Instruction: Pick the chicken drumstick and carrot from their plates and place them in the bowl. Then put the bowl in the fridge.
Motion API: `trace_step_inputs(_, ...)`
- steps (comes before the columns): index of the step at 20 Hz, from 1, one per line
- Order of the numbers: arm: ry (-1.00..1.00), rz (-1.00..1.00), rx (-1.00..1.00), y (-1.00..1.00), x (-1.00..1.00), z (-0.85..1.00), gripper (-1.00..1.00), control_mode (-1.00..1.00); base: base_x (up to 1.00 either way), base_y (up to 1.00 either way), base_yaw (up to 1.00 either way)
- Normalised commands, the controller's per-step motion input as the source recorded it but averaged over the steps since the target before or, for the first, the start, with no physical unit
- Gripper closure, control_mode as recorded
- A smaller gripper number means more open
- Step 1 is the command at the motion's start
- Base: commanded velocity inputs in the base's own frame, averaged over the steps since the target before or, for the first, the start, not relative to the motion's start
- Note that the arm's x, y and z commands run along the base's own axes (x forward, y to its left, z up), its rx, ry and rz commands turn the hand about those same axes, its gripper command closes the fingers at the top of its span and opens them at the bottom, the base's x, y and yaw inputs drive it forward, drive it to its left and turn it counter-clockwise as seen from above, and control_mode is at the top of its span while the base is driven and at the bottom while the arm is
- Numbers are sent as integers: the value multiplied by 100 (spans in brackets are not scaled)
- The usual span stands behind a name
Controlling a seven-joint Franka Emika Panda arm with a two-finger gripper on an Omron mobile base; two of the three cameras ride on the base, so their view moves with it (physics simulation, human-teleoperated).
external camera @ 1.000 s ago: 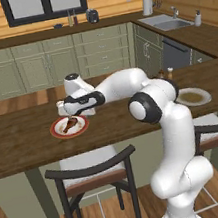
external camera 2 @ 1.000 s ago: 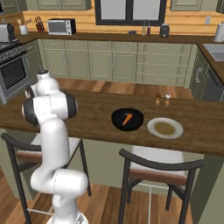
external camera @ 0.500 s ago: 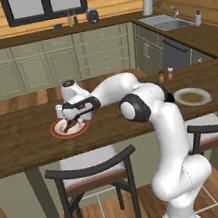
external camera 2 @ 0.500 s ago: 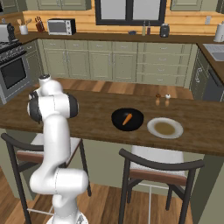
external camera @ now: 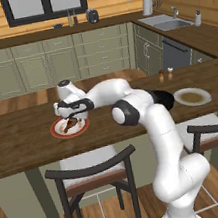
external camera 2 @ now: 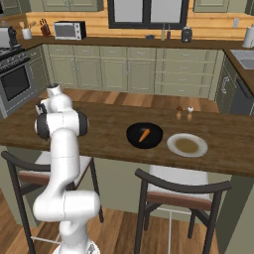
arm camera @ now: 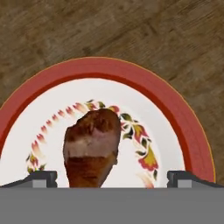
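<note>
Over the red-rimmed plate (external camera: 69, 127) on the wooden worktop (external camera: 30, 140), the gripper (arm camera: 111, 178) hangs spread wide, empty, with the chicken drumstick (arm camera: 92, 145) lying between its tips; the carrot (external camera 2: 143, 135) sits in the black bowl (external camera 2: 144, 135), beside the pale plate (external camera 2: 187, 145)

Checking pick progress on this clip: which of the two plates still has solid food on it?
The cream plate with the red patterned rim, under the open pincer, still holds the chicken drumstick. The plain pale plate beside the black bowl holds only a brownish puddle.
</note>
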Motion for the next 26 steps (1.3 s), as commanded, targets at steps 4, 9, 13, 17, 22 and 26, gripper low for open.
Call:
trace_step_inputs(4,4,-6,0,7,39,-33,-100,-100,0,0,0)
trace_step_inputs(9,3,-3,0,7,20,-31,-100,-100,0,0,0)
trace_step_inputs(13,2,-2,0,1,0,-28,-100,-100,0,0,0)
trace_step_inputs(17,4,-2,0,0,0,-31,100,-100,0,0,0)
trace_step_inputs(22,2,-1,0,-8,-20,-31,100,-100,0,0,0)
trace_step_inputs(26,-1,1,5,-39,-71,16,100,-100,0,0,0)
